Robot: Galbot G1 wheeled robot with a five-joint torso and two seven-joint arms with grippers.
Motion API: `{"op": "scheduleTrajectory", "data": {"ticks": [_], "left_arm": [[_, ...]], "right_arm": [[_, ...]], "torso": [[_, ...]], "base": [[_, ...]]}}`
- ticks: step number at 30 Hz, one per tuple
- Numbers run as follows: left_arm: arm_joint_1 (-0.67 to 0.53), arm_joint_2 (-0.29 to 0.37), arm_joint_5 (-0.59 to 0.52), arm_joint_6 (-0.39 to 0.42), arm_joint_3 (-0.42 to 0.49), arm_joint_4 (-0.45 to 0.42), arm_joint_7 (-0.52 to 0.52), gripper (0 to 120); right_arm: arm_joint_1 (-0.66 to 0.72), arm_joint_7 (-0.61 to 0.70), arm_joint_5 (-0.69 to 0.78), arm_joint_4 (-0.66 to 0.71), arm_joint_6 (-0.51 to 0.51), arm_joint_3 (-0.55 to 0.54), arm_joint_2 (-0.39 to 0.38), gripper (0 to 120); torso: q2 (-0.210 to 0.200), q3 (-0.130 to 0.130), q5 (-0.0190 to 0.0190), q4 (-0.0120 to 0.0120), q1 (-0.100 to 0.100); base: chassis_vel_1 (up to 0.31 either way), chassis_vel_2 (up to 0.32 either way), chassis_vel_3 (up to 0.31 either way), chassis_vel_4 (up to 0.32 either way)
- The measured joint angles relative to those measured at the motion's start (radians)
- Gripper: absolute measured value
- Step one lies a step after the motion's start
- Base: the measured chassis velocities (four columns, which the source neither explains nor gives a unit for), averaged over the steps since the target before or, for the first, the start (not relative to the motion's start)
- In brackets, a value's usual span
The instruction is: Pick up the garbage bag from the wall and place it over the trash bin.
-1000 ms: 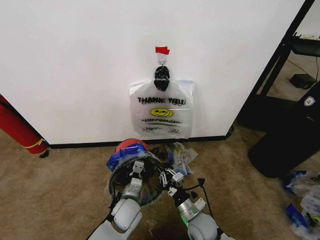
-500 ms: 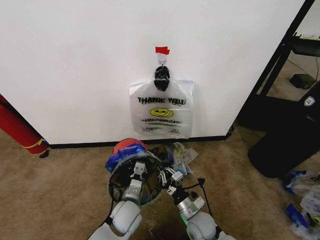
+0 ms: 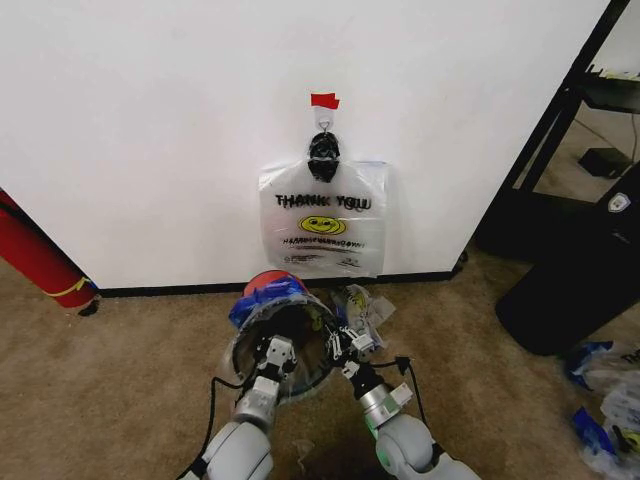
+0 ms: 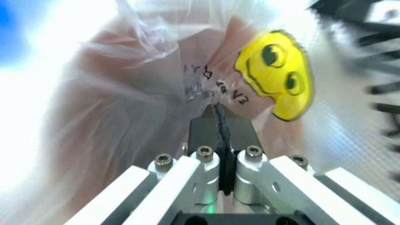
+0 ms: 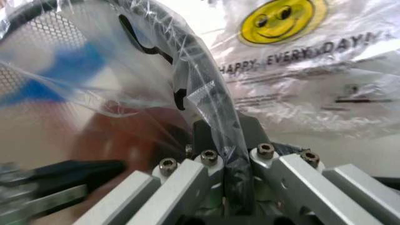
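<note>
The trash bin [image 3: 283, 340], a small round black mesh bucket w/ a red base, is seen tipped on the beige carpet [image 3: 120, 380] just below the white wall [image 3: 150, 120]. The garbage bag [image 3: 270, 296], thin crinkled see-through plastic w/ blue patches, is draped over the bin's rim and inside it. The left gripper [image 3: 275, 352] is clenched shut among the bag film inside the bin's mouth; in the left wrist view its metal fingers [image 4: 206, 159] are pinched tight amid the film, a yellow smiley [image 4: 275, 75] printed just beyond. The right gripper [image 3: 346, 345] is clamped on film plus rim at the bin's right side; fingers [image 5: 209, 161] are pressed on the curved black rim. A second smiley bag [image 3: 324, 222] w/ black knotted handles is hung flat on the wall hook [image 3: 323, 117] under red tape [image 3: 324, 100]. A red cylinder [image 3: 40, 258] is leaned at left
</note>
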Motion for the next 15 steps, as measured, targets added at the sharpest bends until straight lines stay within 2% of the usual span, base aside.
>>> {"op": "scheduleTrajectory", "data": {"ticks": [3, 5, 7, 8, 9, 10, 11, 13, 15], "left_arm": [[0.032, 0.034, 0.005, -0.007, 0.000, -0.059, 0.016, 0], [0.036, 0.039, 0.005, -0.009, -0.001, -0.068, 0.019, 0], [0.075, 0.078, -0.001, -0.043, -0.010, -0.149, 0.062, 0], [0.093, 0.094, -0.013, -0.075, -0.020, -0.179, 0.100, 0], [0.116, 0.118, -0.037, -0.145, -0.046, -0.221, 0.179, 0], [0.116, 0.118, -0.037, -0.145, -0.046, -0.221, 0.179, 0], [0.126, 0.131, -0.048, -0.190, -0.064, -0.239, 0.226, 0], [0.142, 0.168, -0.070, -0.318, -0.116, -0.270, 0.319, 0], [0.141, 0.205, -0.103, -0.401, -0.165, -0.272, 0.337, 0]], "right_arm": [[0.000, 0.024, 0.026, 0.013, -0.026, 0.004, -0.007, 0], [0.000, 0.029, 0.031, 0.015, -0.031, 0.004, -0.008, 0], [-0.001, 0.076, 0.079, 0.038, -0.079, 0.011, -0.018, 0], [-0.002, 0.090, 0.102, 0.045, -0.097, 0.014, -0.021, 0], [-0.003, 0.105, 0.137, 0.056, -0.118, 0.023, -0.028, 0], [-0.003, 0.105, 0.137, 0.056, -0.118, 0.023, -0.028, 0], [-0.004, 0.110, 0.160, 0.061, -0.130, 0.029, -0.033, 0], [-0.010, 0.111, 0.232, 0.078, -0.157, 0.047, -0.052, 0], [-0.018, 0.108, 0.295, 0.094, -0.173, 0.066, -0.072, 0]], "torso": [[0.000, 0.000, -0.0001, 0.0000, 0.000], [0.000, 0.000, 0.0000, 0.0000, 0.000], [0.000, 0.000, 0.0000, 0.0000, 0.000], [0.000, 0.000, -0.0002, -0.0002, 0.000], [0.000, 0.000, -0.0002, 0.0000, 0.000], [0.000, 0.000, -0.0002, 0.0000, 0.000], [0.000, 0.000, 0.0002, 0.0001, 0.000], [0.000, 0.000, -0.0001, -0.0001, 0.000], [0.000, 0.000, -0.0001, -0.0001, 0.000]], "base": [[0.000, 0.000, 0.000, 0.000], [0.000, 0.000, 0.000, 0.000], [0.000, 0.000, 0.000, 0.000], [0.000, 0.000, 0.000, 0.000], [0.000, 0.000, 0.000, 0.000], [0.000, 0.000, 0.000, 0.000], [0.000, 0.000, 0.000, 0.000], [0.000, 0.000, 0.000, 0.000], [0.000, 0.000, 0.000, 0.000]]}}
